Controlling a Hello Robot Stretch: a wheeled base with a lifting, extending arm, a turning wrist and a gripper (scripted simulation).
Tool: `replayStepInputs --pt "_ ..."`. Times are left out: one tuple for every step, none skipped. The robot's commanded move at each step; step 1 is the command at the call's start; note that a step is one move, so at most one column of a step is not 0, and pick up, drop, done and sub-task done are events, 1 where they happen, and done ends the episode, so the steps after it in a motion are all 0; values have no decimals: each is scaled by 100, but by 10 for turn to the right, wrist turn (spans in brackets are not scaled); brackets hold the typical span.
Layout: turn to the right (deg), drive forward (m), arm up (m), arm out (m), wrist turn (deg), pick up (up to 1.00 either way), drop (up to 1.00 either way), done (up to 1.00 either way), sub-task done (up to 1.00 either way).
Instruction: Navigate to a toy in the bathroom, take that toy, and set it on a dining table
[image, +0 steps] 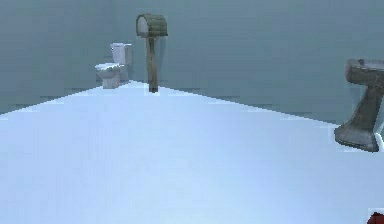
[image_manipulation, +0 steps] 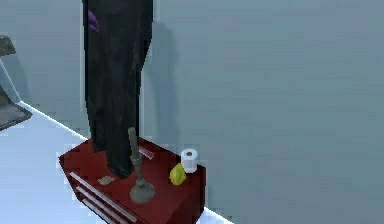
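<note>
A small yellow thing (image_manipulation: 177, 174), likely the toy, sits on the red cabinet (image_manipulation: 85, 165) between plunger (image_manipulation: 137, 175) and white roll (image_manipulation: 190, 158). It looks light and rounded; take it across its middle. The pincer's state I cannot tell.

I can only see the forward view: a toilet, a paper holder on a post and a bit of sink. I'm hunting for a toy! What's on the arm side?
Observer: A low dark red cabinet stands against the wall there.
Child: Ooh, is anything on top of it?
Observer: A small yellow-green thing sits on top, next to a white paper roll. It's too small to tell if it's a toy.
Child: Anything else up there?
Observer: A plunger stands on the cabinet too, with a long dark cloth hanging down behind it.
</note>
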Motion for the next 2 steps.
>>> replayStepInputs --pt "0 0 10 0 0 0 0 0 0" --pt "0 0 0 46 0 0 0 0 0"
